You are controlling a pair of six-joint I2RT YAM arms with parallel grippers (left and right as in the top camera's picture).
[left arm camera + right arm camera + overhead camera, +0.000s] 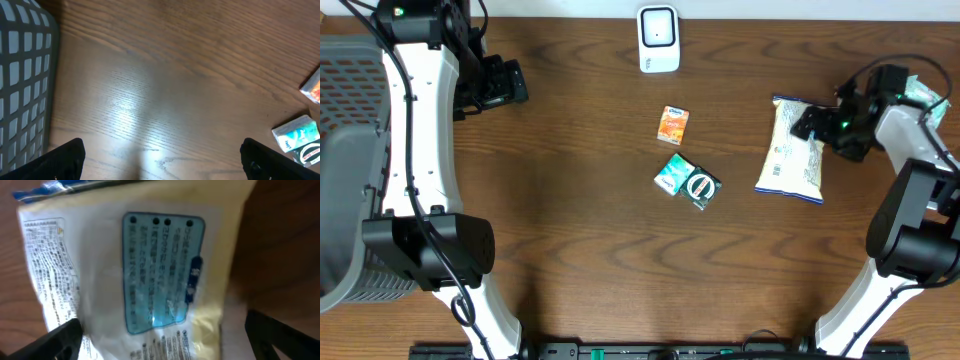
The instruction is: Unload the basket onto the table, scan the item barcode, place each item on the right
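Two arms show from overhead: your left gripper point(508, 84) hangs by the basket point(345, 90), far from the work. Your right gripper point(810, 126) sits over the upper end of the snack bag point(792, 155), which lies flat on the table point(570, 260) at the right, well apart from the scanner point(658, 38) at top centre. Through the left wrist camera the fingers point(62, 160) stand wide over bare wood, holding nothing. Through the right wrist camera the fingertips point(52, 340) are spread to either side, with the bag's printed back face under them and not pinched. Judge that bag light, soft and crinkly, its film slick and its contents probably crushable, so it will likely sag or slide if you clamp the middle. Take it gently by the flat sealed edge or a corner, and keep the printed panel free for the scanner; the barcode itself is too blurred to pick out.
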